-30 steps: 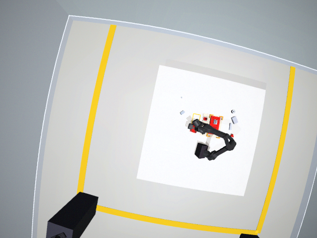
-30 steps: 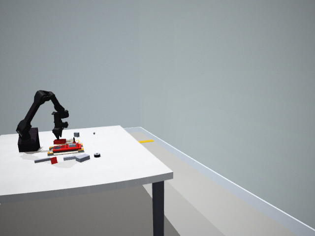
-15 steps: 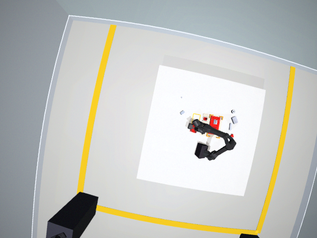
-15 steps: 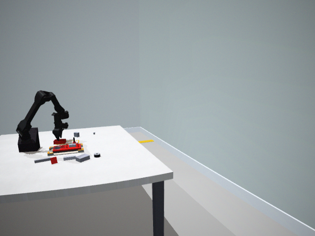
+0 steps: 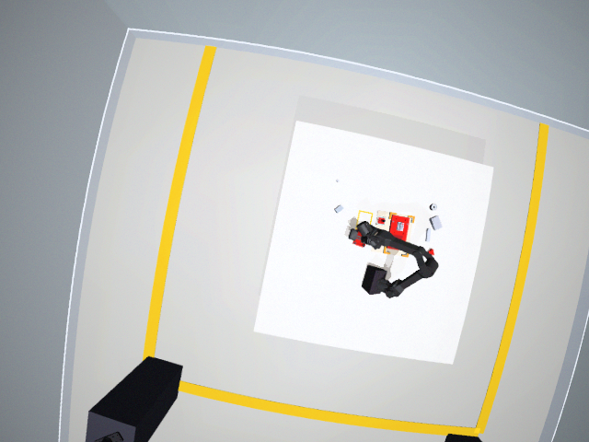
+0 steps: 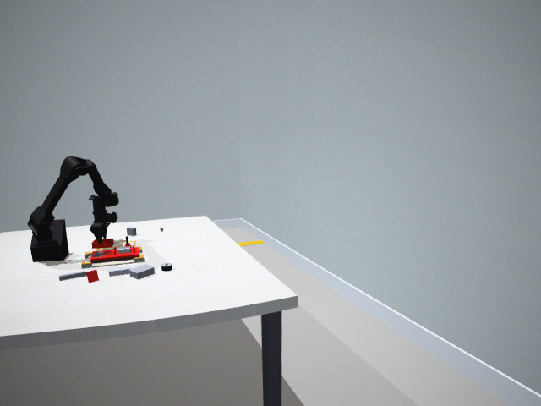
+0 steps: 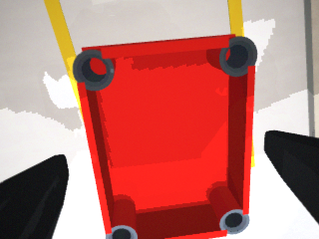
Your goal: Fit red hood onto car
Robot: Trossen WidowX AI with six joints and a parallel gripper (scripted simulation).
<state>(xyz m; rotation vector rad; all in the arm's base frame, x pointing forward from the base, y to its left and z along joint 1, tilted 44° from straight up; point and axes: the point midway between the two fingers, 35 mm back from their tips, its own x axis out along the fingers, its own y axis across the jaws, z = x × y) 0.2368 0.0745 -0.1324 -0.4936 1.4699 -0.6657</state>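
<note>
While the black parallel-jaw gripper hangs wide open and empty over the red rectangular hood shell, the hood lies on the white table with its hollow side up, beside the red car chassis in its jig. One dark finger shows on each side of the shell, clear of both long walls. A good grasp probably means descending straight, keeping the shell centred, closing evenly on the long walls, and staying off the grey-ringed corner bosses. The upturned shell may need turning over before fitting.
</note>
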